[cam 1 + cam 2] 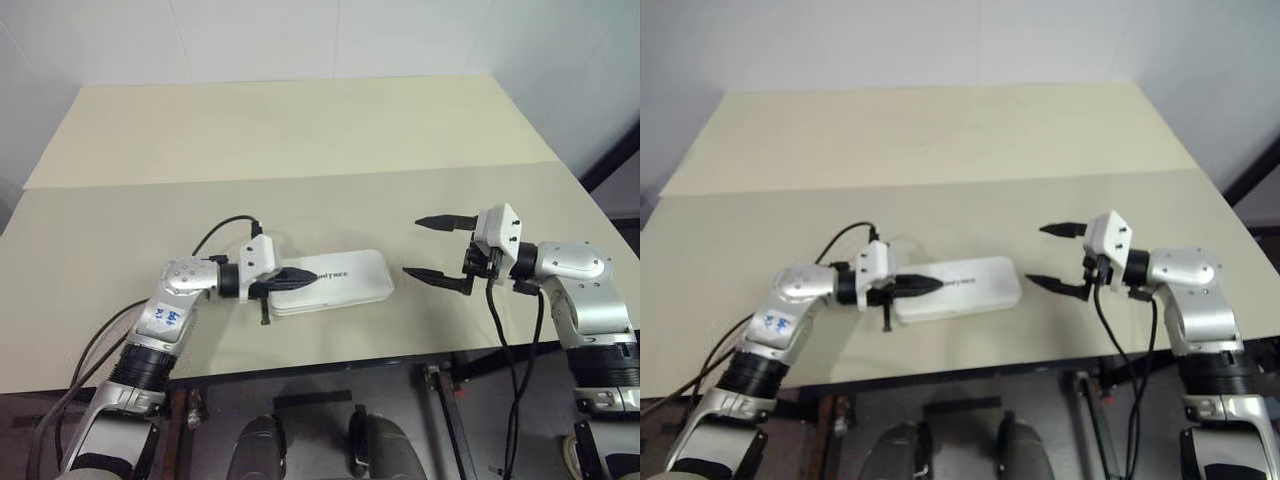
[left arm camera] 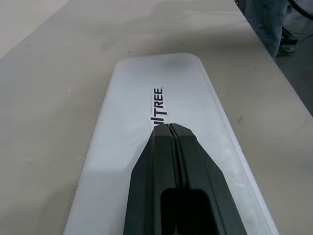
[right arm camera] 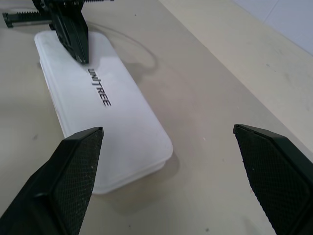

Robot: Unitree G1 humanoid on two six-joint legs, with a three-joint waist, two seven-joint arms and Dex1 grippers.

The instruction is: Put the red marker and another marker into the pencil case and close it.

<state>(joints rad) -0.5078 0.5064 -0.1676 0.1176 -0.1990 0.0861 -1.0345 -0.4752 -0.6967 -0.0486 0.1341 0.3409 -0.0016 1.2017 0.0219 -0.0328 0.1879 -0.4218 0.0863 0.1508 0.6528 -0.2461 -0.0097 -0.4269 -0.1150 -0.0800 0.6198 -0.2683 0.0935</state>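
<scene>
Fingers pressed together, left gripper point(image 1: 303, 275) atop the pencil case point(image 1: 345, 280) lid, probably pushing it closed; right gripper point(image 1: 432, 246) spread, empty, beside.

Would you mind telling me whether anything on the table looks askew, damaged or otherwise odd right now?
Nothing stands out. The pencil case lies flat and closed on the table, undamaged. The left pincer, shut, is over its lid; the right pincer is open, apart from it.

The pencil case point(image 1: 335, 282) lies flat and closed on the table; white, rounded corners, dark UNITREE lettering on its lid.
</scene>
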